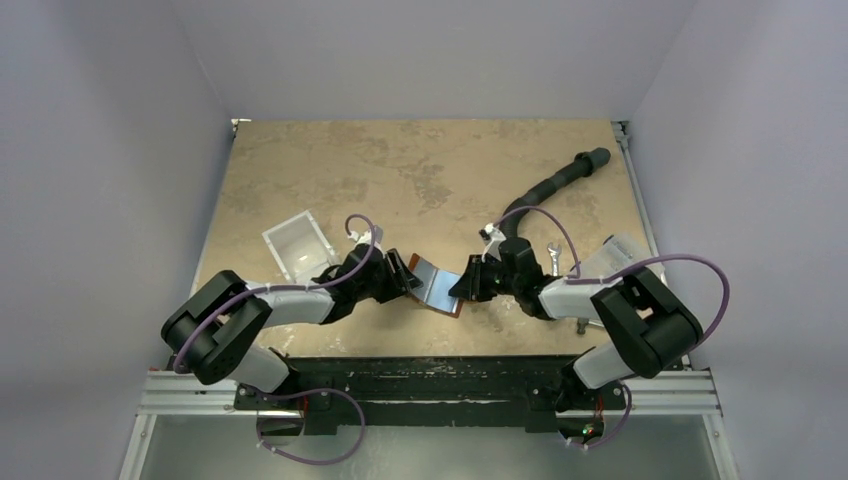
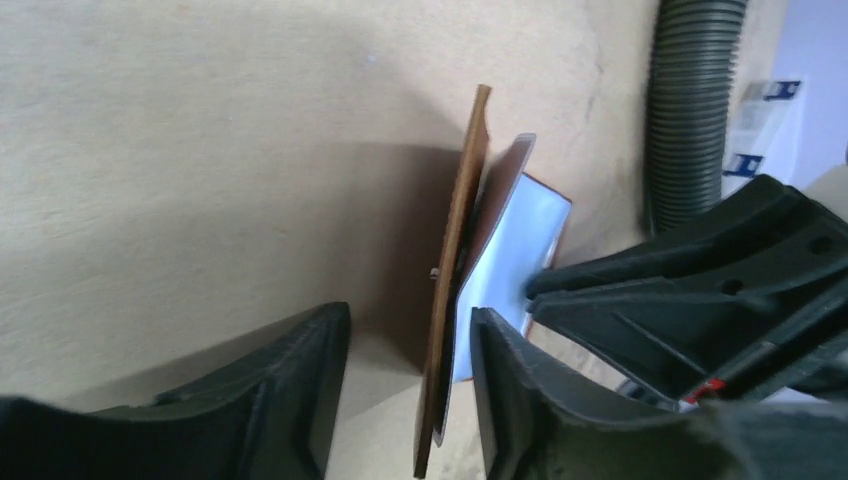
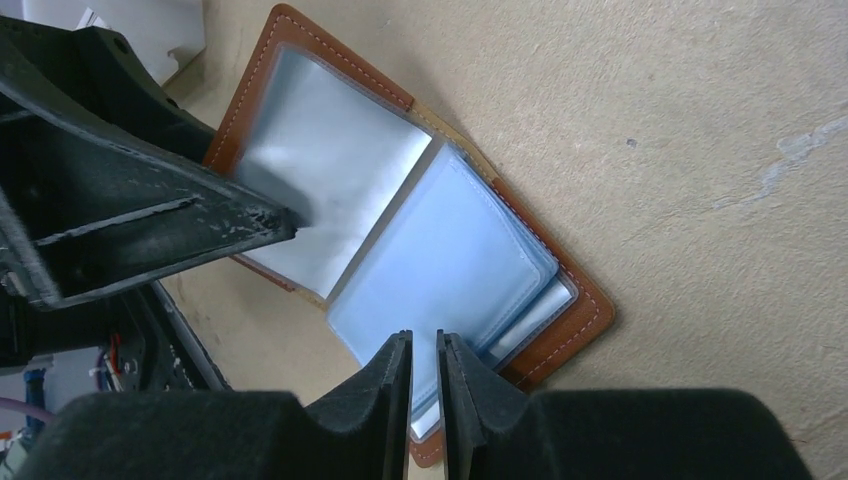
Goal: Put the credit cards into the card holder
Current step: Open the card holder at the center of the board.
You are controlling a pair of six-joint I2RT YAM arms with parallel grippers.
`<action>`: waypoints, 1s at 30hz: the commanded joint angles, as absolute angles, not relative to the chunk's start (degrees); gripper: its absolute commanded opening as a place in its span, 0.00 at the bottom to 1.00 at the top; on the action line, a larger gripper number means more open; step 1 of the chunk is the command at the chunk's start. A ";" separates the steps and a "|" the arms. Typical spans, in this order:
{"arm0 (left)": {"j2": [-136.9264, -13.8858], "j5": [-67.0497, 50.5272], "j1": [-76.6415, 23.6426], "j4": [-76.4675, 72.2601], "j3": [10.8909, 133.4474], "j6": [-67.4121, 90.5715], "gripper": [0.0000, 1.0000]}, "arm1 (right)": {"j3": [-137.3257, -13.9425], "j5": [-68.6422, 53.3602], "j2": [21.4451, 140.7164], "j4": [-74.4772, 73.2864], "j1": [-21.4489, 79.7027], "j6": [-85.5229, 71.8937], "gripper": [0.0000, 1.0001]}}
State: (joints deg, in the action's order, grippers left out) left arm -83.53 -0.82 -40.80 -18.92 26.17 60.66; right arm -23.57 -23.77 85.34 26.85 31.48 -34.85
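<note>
**Top view.**
- Table (image 1: 420, 170): tan, mottled, matt.
- Left arm: elbow folded by its base, forearm low and reaching right. The left gripper (image 1: 408, 283) is at the wallet's left side.
- Right arm: the mirror pose, forearm reaching left. The right gripper (image 1: 468, 283) is at the wallet's right side.
- Wallet (image 1: 437, 287): brown, lying open near the table's front centre, between the two grippers. Its inner face is glossy.
- Box (image 1: 297, 245): white and clear plastic, open-topped, behind the left forearm.
- Hose (image 1: 560, 180): grey, ribbed and curved, at the far right.
- Packet (image 1: 622, 250): clear, at the right edge.

**Left wrist view.**
- The left jaws stand moderately wide. The black, matt fingers (image 2: 510, 400) straddle one wallet cover, which is seen edge-on as a thin brown slab.
- The left-hand finger is clear of the cover. The right-hand finger sits just beside the pale leaves behind it.
- The right gripper's tip meets those leaves from the right.

**Right wrist view.**
- The wallet is spread flat. It has a stitched tan leather rim and glossy, bluish, translucent leaves (image 3: 450, 260), stacked on the right half.
- The right jaws are narrowed to a thin slit over the near edge of that stack. Whether a leaf is pinched cannot be told.
- One left finger tip presses on the left-hand leaf.
- Cards cannot be told apart from the leaves.
</note>
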 commanded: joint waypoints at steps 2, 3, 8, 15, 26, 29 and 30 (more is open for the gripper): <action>-85.43 -8.97 -38.33 -15.46 26.69 56.47 0.60 | -26.21 -20.90 83.32 20.89 31.42 -30.21 0.23; -85.43 -9.57 -37.96 -14.81 27.10 56.17 0.63 | -26.67 -21.11 83.24 20.42 31.45 -29.82 0.23; -82.39 -11.56 -37.48 -9.70 29.79 53.94 0.71 | -28.02 -21.51 82.73 18.65 31.48 -27.96 0.24; -74.10 -12.29 -37.49 6.72 38.79 45.15 0.82 | -28.18 -23.25 79.98 18.57 31.68 -28.17 0.28; -79.19 -19.41 -43.97 -2.81 49.71 47.62 0.56 | -27.29 -25.30 77.31 20.69 31.62 -31.12 0.27; -84.28 -17.47 -45.09 -4.17 51.54 47.86 0.42 | -26.61 -25.65 77.77 21.90 31.64 -32.25 0.18; -85.76 -16.25 -45.08 -4.22 51.60 48.02 0.39 | -26.23 -26.00 78.15 22.64 31.64 -32.64 0.15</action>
State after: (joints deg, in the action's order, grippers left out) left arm -80.58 -17.85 -44.31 -0.99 49.23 47.44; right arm -26.46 -23.99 78.54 18.94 31.48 -30.85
